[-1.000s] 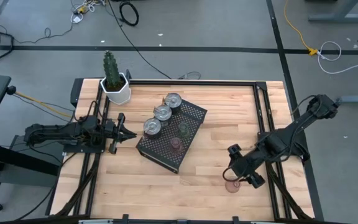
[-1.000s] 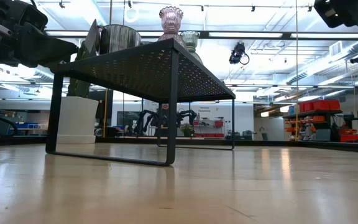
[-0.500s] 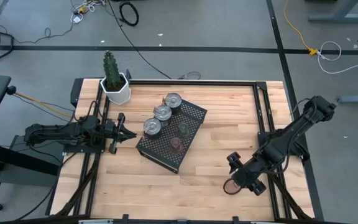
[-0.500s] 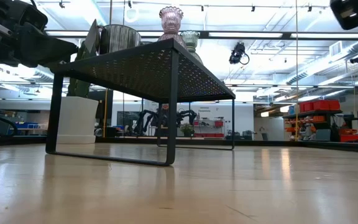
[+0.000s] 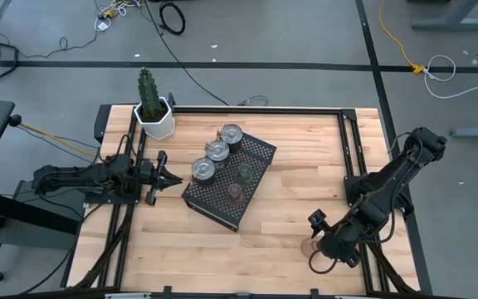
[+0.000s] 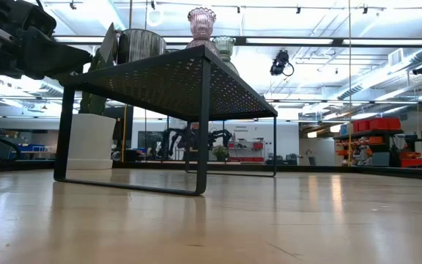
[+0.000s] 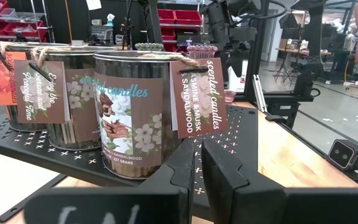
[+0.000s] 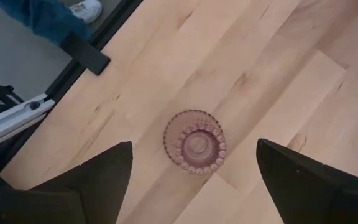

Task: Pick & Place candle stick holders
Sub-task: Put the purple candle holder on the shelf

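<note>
My right fingers [image 8: 194, 171] hang spread wide above the pink candle stick holder [image 8: 194, 142], which stands between them on the bench [image 8: 272, 74]; my left fingers [image 7: 194, 168] are pressed together.

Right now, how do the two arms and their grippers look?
Both arms are dark, jointed and slim. The left gripper has two black, blocky fingers with flat faces. The right gripper has two black, wedge-shaped fingers. Black cables run along the table's side rails.
</note>
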`<control>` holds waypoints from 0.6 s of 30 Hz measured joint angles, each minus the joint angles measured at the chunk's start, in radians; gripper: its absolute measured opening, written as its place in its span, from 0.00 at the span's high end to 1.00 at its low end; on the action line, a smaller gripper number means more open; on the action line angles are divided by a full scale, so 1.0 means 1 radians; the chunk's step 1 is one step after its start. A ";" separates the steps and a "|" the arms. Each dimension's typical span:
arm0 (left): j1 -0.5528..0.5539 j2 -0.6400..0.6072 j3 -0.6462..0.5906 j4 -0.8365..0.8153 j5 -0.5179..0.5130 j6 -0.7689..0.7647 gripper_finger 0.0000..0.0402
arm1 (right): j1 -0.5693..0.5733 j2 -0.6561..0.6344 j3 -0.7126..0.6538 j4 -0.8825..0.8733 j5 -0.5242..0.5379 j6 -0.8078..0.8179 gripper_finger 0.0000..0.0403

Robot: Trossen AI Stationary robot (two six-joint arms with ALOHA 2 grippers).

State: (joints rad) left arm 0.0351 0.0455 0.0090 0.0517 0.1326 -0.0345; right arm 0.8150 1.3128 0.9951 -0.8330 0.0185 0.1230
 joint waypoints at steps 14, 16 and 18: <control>0.000 0.000 0.000 0.000 0.000 0.000 0.91 | 0.008 0.023 0.000 -0.004 0.045 0.039 0.15; 0.000 0.000 0.000 0.000 0.000 0.000 0.91 | 0.008 0.023 0.000 -0.007 0.045 0.050 0.14; 0.000 0.000 0.000 0.000 0.000 0.000 0.91 | 0.008 0.023 0.000 -0.008 0.045 0.053 0.13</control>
State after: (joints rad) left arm 0.0349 0.0452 0.0090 0.0520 0.1326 -0.0345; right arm 0.8230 1.3361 0.9951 -0.8407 0.0635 0.1757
